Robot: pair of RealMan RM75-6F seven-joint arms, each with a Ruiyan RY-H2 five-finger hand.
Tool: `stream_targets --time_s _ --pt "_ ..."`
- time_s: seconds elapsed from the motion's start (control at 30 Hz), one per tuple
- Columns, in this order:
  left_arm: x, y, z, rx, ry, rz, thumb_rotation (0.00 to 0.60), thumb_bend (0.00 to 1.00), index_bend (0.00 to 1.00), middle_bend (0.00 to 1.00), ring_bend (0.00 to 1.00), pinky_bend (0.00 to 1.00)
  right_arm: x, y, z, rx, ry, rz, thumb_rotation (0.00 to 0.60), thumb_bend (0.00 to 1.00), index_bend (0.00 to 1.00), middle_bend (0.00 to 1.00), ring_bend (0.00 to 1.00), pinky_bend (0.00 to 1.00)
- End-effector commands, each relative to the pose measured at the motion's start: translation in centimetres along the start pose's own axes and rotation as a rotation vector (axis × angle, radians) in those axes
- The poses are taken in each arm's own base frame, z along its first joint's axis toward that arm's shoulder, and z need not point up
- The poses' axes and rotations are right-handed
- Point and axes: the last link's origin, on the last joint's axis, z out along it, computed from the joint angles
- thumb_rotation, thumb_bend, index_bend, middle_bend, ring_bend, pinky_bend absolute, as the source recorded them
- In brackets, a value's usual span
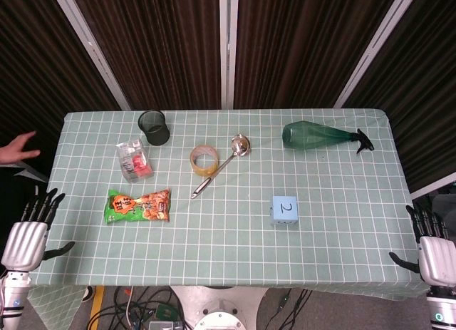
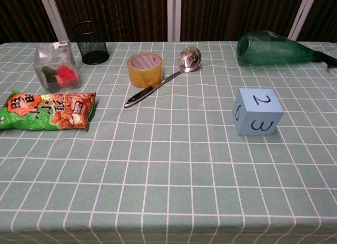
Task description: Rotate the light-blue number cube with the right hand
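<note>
The light-blue number cube (image 1: pixel 284 211) (image 2: pixel 257 111) sits on the checked tablecloth right of centre, with 2 on top and 3 facing the front. My right hand (image 1: pixel 432 246) hangs off the table's right front corner, fingers spread, holding nothing, well to the right of the cube. At the left front corner my left hand (image 1: pixel 30 232) is likewise spread and empty. Neither hand shows in the chest view.
A green bottle (image 1: pixel 322 135) lies at the back right. A metal ladle (image 1: pixel 221 162), tape roll (image 1: pixel 204 159), black mesh cup (image 1: pixel 154 126), clear box (image 1: pixel 135 159) and snack bag (image 1: pixel 138 206) lie left of the cube. A person's hand (image 1: pixel 18 148) shows at the left edge.
</note>
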Motion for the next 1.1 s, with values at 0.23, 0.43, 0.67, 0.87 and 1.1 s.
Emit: stream_targets --time_s 0.23,0.43,0.67,0.87,1.1 --pt "-0.1 0.0 0.0 -0.002 -0.005 -0.001 0.600 0.00 0.06 0.00 0.00 0.00 0.1 -0.1 0.1 0.006 -0.004 -0.006 0.600 0.00 0.00 0.00 0.00 0.00" --pt "-0.1 0.0 0.1 -0.003 -0.007 -0.002 0.600 0.00 0.06 0.00 0.00 0.00 0.1 -0.4 0.2 0.033 -0.013 -0.014 0.600 0.50 0.00 0.00 0.00 0.00" --pt "-0.3 0.0 0.0 -0.005 -0.012 -0.003 0.600 0.00 0.06 0.00 0.00 0.00 -0.2 -0.8 0.4 0.061 -0.021 -0.073 0.600 1.00 0.00 0.21 0.23 0.31" --pt "-0.7 0.1 0.1 -0.011 -0.022 -0.002 0.600 0.00 0.06 0.00 0.00 0.00 -0.4 -1.2 0.8 0.102 -0.119 -0.176 0.600 1.00 0.00 0.75 0.70 0.67" --pt "-0.9 0.1 0.1 -0.012 -0.031 -0.004 0.600 0.00 0.06 0.00 0.00 0.00 0.0 -2.5 1.9 0.142 -0.234 -0.220 0.600 1.00 0.00 0.90 0.79 0.68"
